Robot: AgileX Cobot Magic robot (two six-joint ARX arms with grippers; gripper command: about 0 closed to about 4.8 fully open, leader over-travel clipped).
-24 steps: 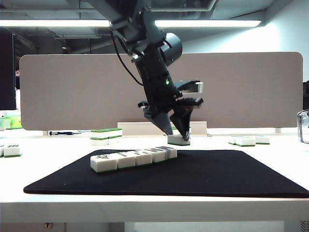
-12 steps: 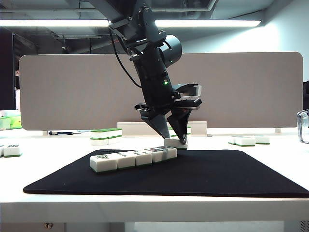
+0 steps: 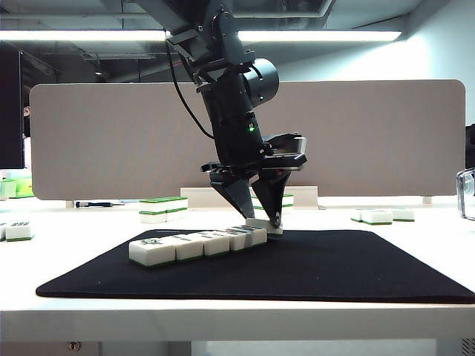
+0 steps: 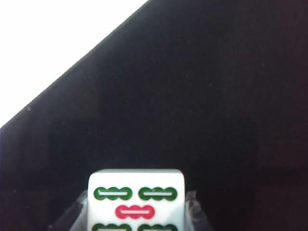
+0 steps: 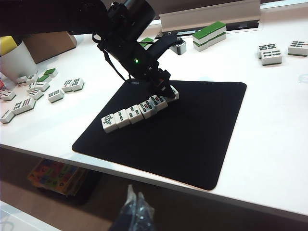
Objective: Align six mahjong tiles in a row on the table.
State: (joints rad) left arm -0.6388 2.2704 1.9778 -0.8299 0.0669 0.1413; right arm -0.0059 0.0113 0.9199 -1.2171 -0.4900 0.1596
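Left gripper point(image 3: 261, 219): centre of the exterior view, pointing down at the far end of the row; jaws closed on a tile point(image 4: 135, 202), whose face shows green and red bars in the left wrist view.
Held tile: touching the row's far end, low over the black mat point(image 3: 334, 271).
Row of tiles point(image 3: 194, 245): five tiles side by side on the mat, running diagonally from lower left toward centre.
Table point(image 3: 415, 222): white; loose tiles point(image 5: 38, 89) lie off the mat.
Right gripper point(image 5: 134, 214): off the table's near edge, well apart from the row; closed, holding nothing.
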